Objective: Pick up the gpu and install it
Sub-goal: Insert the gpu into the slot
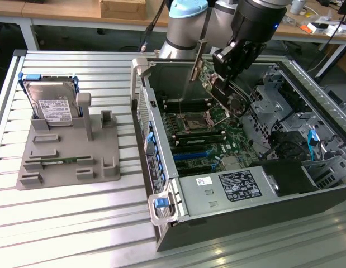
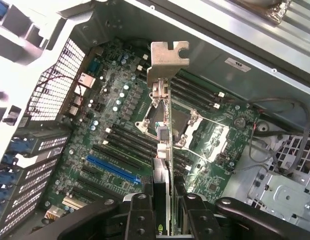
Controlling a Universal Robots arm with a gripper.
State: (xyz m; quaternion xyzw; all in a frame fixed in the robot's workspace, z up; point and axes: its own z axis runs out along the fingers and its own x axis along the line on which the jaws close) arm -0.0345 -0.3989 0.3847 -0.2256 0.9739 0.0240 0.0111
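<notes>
The gpu (image 1: pixel 202 71) is a thin dark card with a narrow silver bracket (image 2: pixel 167 54) at one end. It hangs tilted in the air over the open computer case (image 1: pixel 161 167), above the CPU socket (image 1: pixel 190 121). My gripper (image 1: pixel 224 66) is shut on the gpu's upper edge near its middle. In the wrist view the gpu (image 2: pixel 163 145) is edge-on between the black fingers (image 2: pixel 139 216), bracket pointing away. The blue expansion slot (image 2: pixel 112 168) on the motherboard lies to one side of the card, apart from it; the blue slot (image 1: pixel 193 154) sits nearer the case's front.
A grey fixture (image 1: pixel 66 151) at the exterior view's left holds a silver hard drive (image 1: pixel 50 103) upright and a green memory stick (image 1: pixel 58 162) lying flat. Inside the case are a power supply (image 1: pixel 240 187), drive cages (image 1: pixel 284 100) and loose cables (image 2: pixel 275 130).
</notes>
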